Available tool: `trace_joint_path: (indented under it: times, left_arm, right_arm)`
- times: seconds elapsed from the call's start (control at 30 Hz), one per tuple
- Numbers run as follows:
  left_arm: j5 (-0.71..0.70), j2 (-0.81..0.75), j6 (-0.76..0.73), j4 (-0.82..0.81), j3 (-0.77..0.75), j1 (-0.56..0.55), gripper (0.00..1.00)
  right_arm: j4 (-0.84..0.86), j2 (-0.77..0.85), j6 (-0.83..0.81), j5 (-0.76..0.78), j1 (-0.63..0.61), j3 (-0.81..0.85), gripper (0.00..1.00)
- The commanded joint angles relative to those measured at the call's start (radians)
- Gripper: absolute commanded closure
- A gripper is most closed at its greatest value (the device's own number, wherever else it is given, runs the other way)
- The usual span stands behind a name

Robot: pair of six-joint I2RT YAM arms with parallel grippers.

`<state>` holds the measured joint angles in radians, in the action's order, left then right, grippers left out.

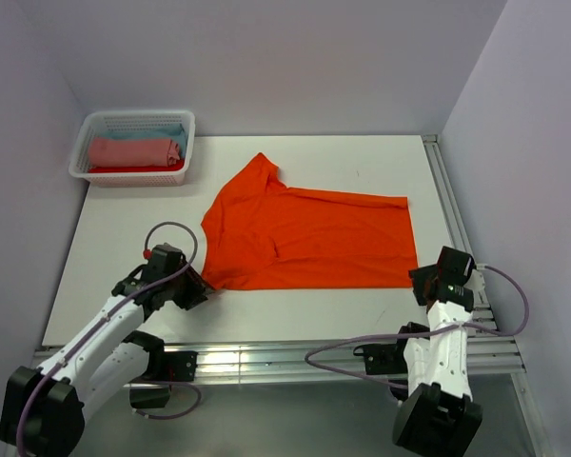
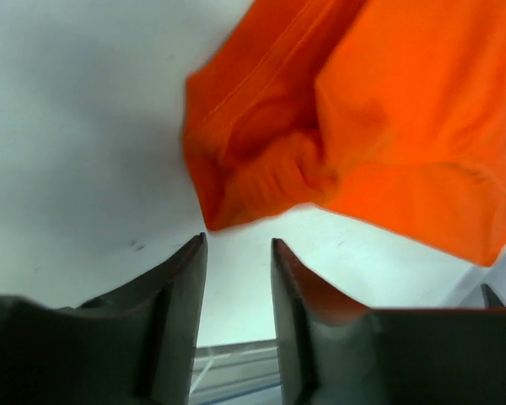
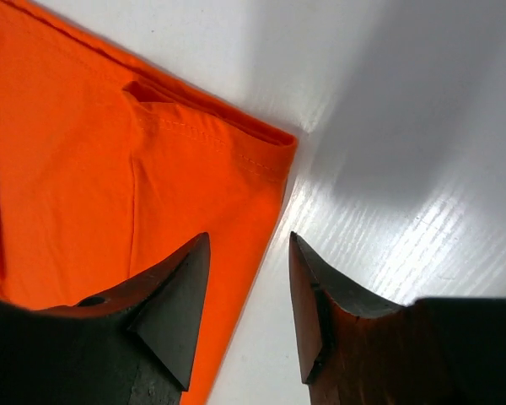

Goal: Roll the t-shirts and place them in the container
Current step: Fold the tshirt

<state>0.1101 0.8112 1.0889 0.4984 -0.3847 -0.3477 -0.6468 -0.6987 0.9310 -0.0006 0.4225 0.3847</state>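
Note:
A bright orange t-shirt [image 1: 309, 238] lies folded and flat across the middle of the table, one sleeve pointing to the back left. My left gripper [image 1: 202, 283] sits at its near left corner. In the left wrist view its jaws [image 2: 239, 245] stand open and empty, the bunched corner of the t-shirt [image 2: 261, 169] lying just beyond the tips. My right gripper [image 1: 421, 282] is at the near right corner. It is open [image 3: 249, 240] too, hovering over the hem edge of the t-shirt [image 3: 110, 186] and gripping nothing.
A white lattice basket [image 1: 185, 152] at the back left holds a salmon-pink roll [image 1: 133, 150], with light blue cloth [image 1: 169, 130] behind it and red cloth [image 1: 124, 169] under it. Metal rails run along the near edge [image 1: 295, 357] and the right edge [image 1: 452, 209].

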Motion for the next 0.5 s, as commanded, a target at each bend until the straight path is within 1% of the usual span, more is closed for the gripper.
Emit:
trace_joint_path:
  times: [0.0,0.03,0.07,0.1,0.13,0.27,0.3,0.37,0.4,0.43,0.47]
  left_arm:
    - [-0.003,0.048,0.019,0.107,-0.094,-0.008,0.57]
    - [-0.01,0.051,0.017,0.126,-0.109,-0.008,0.45]
    - [-0.029,0.048,0.014,0.15,-0.121,-0.008,0.43]
    - [-0.039,0.046,0.016,0.17,-0.155,-0.008,0.42]
    - [-0.052,0.046,0.005,0.189,-0.175,-0.008,0.33]
    - [-0.142,0.054,-0.041,0.281,-0.278,-0.008,0.3]
    - [-0.157,0.057,-0.07,0.282,-0.311,-0.007,0.29]
    - [-0.153,0.086,-0.101,0.267,-0.335,-0.005,0.28]
    - [-0.148,0.101,-0.128,0.256,-0.356,-0.001,0.28]
    - [-0.144,0.117,-0.141,0.223,-0.361,0.001,0.28]
    - [-0.153,0.153,-0.149,0.212,-0.365,0.004,0.29]
  right_arm:
    - [-0.063,0.068,0.0,0.056,0.007,0.034,0.49]
    - [-0.074,0.079,-0.007,0.069,0.006,0.048,0.49]
    - [-0.095,0.093,-0.012,0.085,0.005,0.063,0.48]
    - [-0.1,0.097,-0.015,0.102,0.007,0.077,0.46]
    - [-0.102,0.099,-0.024,0.099,0.007,0.097,0.45]
    - [-0.116,0.087,-0.044,0.122,0.005,0.155,0.45]
    - [-0.108,0.085,-0.078,0.116,0.005,0.175,0.45]
    - [-0.071,0.076,-0.113,0.061,0.005,0.192,0.46]
    - [-0.039,0.076,-0.132,0.012,0.004,0.186,0.48]
    - [0.004,0.077,-0.186,-0.048,0.004,0.175,0.49]
    - [0.06,0.074,-0.196,-0.112,-0.002,0.168,0.49]
